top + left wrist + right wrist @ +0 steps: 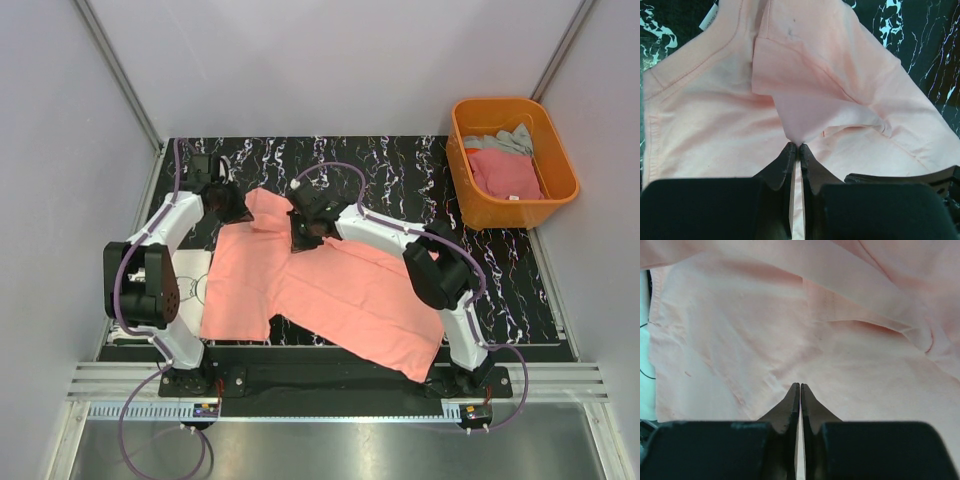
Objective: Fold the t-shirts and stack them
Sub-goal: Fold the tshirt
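- A metal rail [330, 385] runs along the near edge, with both arm bases bolted just behind it.
- The salmon-pink t-shirt [330, 290] lies spread over the middle of the table [400, 170], its nearest corner reaching toward the right arm's base.
- A white t-shirt [190, 285] with dark print shows from under the pink one's left edge, beside the left arm.
- The right gripper [800, 385] sits on the shirt's upper middle, its fingers closed to a hairline slit and its tips against the cloth. Creases run toward the tips, but I cannot tell whether any fabric is pinched.
- The left gripper [796, 146] is at the shirt's far left corner, closed on a raised fold of pink cloth that peaks into its tips. The collar and a white neck label [707, 20] lie just beyond.
- The table top is black with white marble veining.
- At the far right stands an orange tub [465, 200], well apart from both grippers. It holds a deeper pink t-shirt [505, 172] and a grey t-shirt [505, 140].
- Plain pale walls [330, 60] close in the back and sides.
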### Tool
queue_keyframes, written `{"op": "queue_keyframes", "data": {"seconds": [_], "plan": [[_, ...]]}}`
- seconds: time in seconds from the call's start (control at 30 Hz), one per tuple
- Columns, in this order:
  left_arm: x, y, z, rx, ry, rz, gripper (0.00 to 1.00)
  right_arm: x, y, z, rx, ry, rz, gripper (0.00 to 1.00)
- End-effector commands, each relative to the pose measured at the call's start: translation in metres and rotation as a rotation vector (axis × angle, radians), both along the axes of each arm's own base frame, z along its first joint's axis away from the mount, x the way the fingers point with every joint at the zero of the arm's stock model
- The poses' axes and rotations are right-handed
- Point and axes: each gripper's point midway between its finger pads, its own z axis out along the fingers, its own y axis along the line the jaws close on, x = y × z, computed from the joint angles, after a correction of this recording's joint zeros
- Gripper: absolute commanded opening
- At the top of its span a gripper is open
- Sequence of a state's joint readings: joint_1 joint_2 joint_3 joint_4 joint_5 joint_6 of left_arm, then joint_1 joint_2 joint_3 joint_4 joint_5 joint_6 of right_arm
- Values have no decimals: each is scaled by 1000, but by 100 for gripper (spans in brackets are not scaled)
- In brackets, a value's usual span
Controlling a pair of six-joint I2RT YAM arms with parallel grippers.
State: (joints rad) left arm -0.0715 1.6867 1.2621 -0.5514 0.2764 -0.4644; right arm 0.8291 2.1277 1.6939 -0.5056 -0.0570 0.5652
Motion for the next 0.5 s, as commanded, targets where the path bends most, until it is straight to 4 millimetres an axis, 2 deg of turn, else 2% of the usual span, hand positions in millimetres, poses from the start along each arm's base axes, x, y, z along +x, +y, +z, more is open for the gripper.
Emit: {"op": "queue_keyframes", "data": {"seconds": [0.0,0.03,0.07,0.13,0.27,0.33,0.47], "plan": [[4,9,13,40,-56,-1,10,6,10,34,86,-45,4,11],[5,10,10,51,-56,-8,11,8,13,27,82,-37,2,15],[7,10,10,55,-57,-11,10,14,19,31,94,-48,-6,18],[11,11,5,61,-47,-17,11,20,21,18,77,-39,-28,28],[19,8,-1,51,-34,-21,11,29,17,2,22,-48,-61,43],[22,9,0,55,-39,-21,11,30,17,-7,6,-43,-51,46],[28,7,3,50,-48,-24,11,37,16,-18,-33,-60,-50,45]]}}
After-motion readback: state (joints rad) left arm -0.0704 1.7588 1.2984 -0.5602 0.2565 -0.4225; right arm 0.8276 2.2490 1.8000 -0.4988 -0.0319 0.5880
